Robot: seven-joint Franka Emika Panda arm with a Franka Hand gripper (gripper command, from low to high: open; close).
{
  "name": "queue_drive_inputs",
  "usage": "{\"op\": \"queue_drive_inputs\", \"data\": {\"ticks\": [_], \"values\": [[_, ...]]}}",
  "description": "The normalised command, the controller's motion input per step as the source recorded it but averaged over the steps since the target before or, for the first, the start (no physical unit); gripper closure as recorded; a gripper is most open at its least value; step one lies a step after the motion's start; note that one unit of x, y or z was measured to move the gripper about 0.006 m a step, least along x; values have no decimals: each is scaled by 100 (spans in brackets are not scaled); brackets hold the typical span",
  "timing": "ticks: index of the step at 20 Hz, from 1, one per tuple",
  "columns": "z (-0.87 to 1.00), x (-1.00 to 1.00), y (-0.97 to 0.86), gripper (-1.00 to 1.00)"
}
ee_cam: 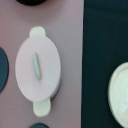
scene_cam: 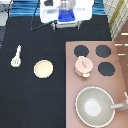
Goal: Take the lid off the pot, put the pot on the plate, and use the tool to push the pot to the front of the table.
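The pale-pink pot point(scene_cam: 83, 66) stands on the pinkish-brown stove counter among the burners, with its lid point(scene_cam: 84, 63) on it. The wrist view looks straight down on the lid point(ee_cam: 38, 67), its side tabs showing at both ends, and on part of the plate point(ee_cam: 120, 97). On the black table point(scene_cam: 30, 95) lies the cream-tan plate point(scene_cam: 43, 68), with nothing on it, to the exterior view's left of the pot. Further left lies the cream spatula tool point(scene_cam: 16, 56). The gripper point(scene_cam: 65, 16) hangs at the exterior view's top, far above the pot and holding nothing.
A large grey-beige sink basin with a faucet sits on the stove counter point(scene_cam: 72, 85) at the exterior view's bottom right. Black burners point(scene_cam: 81, 50) point(scene_cam: 104, 51) point(scene_cam: 107, 68) surround the pot.
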Motion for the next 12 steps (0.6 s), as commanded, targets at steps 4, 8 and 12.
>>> {"op": "queue_drive_inputs", "data": {"ticks": [4, 8, 12], "values": [[-22, 70, 84, -100], [-59, 35, 98, -100], [-51, 1, 88, -100]]}}
